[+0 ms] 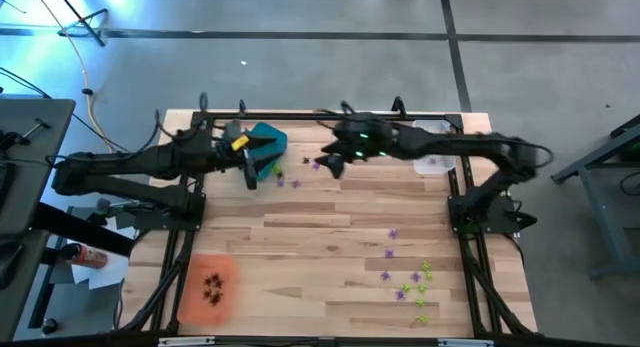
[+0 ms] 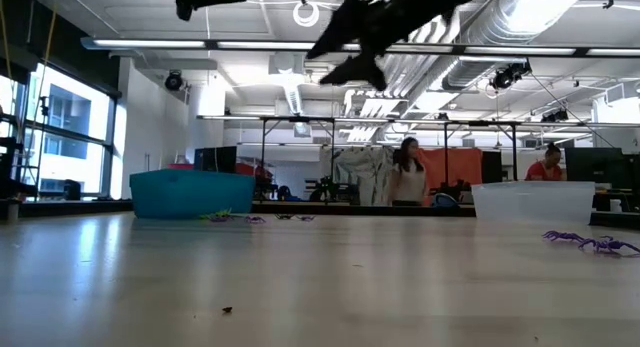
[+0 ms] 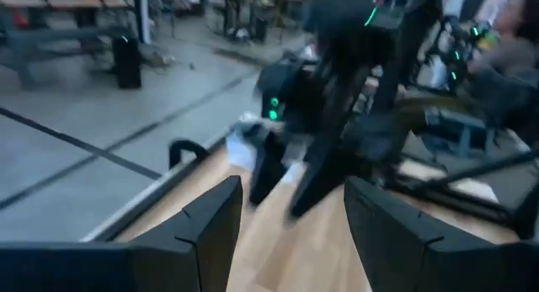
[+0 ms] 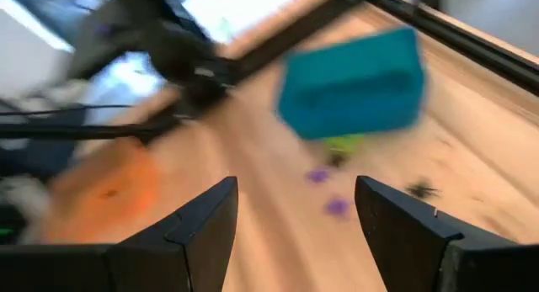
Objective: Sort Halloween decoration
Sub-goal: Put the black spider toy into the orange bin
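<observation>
Tiny Halloween decorations lie scattered on the wooden table. Purple ones (image 1: 390, 252) and lime green ones (image 1: 422, 285) lie at the near right. A few purple and dark ones (image 1: 292, 180) lie beside the teal tray (image 1: 268, 147) at the far middle-left. Dark ones (image 1: 213, 287) lie in the orange tray (image 1: 190, 297) at the near left. My left gripper (image 1: 250, 175) is open in the air next to the teal tray, with nothing between its fingers (image 3: 210, 225). My right gripper (image 1: 328, 165) is also open and empty, above the table facing the teal tray (image 4: 352, 83).
A clear tray (image 1: 432, 155) stands at the far right, partly under my right arm. Black frame rails run along the table's far, left and right edges. The two grippers face each other closely at the far middle. People show in the room beyond the table.
</observation>
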`<state>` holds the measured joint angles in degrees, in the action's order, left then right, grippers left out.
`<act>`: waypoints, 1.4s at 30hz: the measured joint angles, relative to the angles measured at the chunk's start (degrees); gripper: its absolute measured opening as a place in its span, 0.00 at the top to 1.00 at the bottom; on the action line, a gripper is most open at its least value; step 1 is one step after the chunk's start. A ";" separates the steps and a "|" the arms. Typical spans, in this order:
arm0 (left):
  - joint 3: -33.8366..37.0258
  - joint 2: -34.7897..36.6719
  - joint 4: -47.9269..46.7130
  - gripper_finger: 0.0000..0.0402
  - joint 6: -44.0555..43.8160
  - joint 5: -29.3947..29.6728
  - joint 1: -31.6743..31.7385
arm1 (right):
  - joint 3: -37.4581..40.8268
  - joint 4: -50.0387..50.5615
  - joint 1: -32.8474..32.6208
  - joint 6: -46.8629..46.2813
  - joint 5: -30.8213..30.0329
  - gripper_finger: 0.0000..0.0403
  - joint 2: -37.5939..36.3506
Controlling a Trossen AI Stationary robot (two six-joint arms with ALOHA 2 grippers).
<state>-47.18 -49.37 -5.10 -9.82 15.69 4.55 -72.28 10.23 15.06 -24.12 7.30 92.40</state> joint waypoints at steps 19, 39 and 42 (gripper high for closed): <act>0.02 1.43 -1.12 0.51 -2.08 -0.07 -0.08 | -32.09 21.59 2.41 -6.83 -14.33 0.82 36.11; 0.04 1.43 -1.37 0.51 -2.01 -0.08 -0.10 | -34.16 19.20 1.65 -12.52 -18.72 1.00 42.73; 0.04 1.43 -1.65 0.51 -1.99 -0.10 -0.10 | -34.14 19.49 1.67 -12.07 -16.23 1.00 42.73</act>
<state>-47.13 -47.94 -6.74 -11.81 15.60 4.45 -106.41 29.72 16.73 -36.19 -8.93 135.13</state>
